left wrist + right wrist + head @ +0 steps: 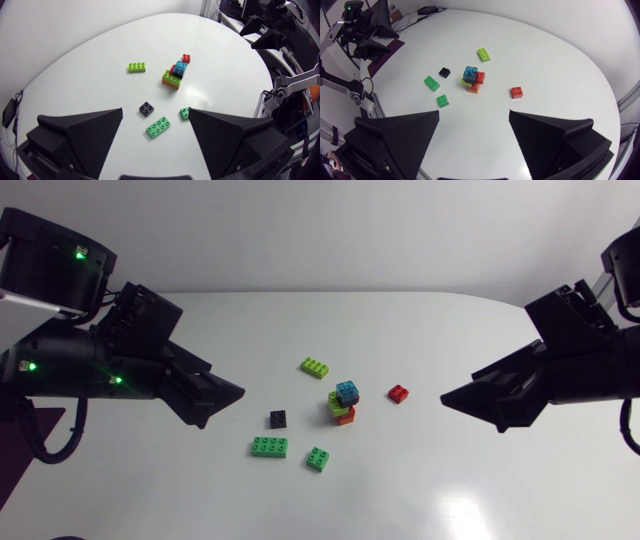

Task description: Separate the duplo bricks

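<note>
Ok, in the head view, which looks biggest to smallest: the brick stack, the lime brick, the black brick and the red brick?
1. brick stack, the largest
2. lime brick
3. black brick and red brick look alike, so I will not rank them.

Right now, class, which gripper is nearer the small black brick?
Left. The left gripper is well above the black brick, not touching it; the right gripper is far off, beyond the stacked bricks.

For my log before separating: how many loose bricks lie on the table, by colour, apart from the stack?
Green bricks: 2
Lime green brick: 1
Black brick: 1
Red brick: 1
Total: 5 loose bricks
</note>
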Tool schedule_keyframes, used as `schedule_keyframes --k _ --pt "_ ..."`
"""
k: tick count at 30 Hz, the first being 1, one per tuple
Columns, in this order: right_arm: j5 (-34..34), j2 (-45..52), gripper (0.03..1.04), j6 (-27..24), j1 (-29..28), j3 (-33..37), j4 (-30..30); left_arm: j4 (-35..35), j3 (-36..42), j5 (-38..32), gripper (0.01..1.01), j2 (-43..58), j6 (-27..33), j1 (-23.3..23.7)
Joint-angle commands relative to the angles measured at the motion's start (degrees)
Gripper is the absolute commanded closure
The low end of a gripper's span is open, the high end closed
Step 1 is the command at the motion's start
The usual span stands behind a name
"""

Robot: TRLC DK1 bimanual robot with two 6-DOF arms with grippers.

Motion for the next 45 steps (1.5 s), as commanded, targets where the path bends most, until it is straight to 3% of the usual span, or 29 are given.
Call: schedule_keyframes --k 1,15,32,45 --pt "0.24 -0.64 0.06 0.47 0.56 -1.76 -0.29 0.48 -1.49 -0.09 0.113 -0.68 -0.99 -0.41" --pt "1.03 -0.47 0.06 0.56 1.44 -1.76 -0.11 0.66 -0.96 -1.05 0.113 -0.24 -0.72 -0.76" --pt "1.20 -0.47 0.06 0.12 0.92 -2.29 0.07 7.78 -0.79 -2.20 0.111 6.18 1.39 -3.13" --pt "1.03 0.24 0.06 -1.20 0.13 -3.61 1.65 16.48 2.38 -2.02 0.085 17.51 5.17 -4.98"
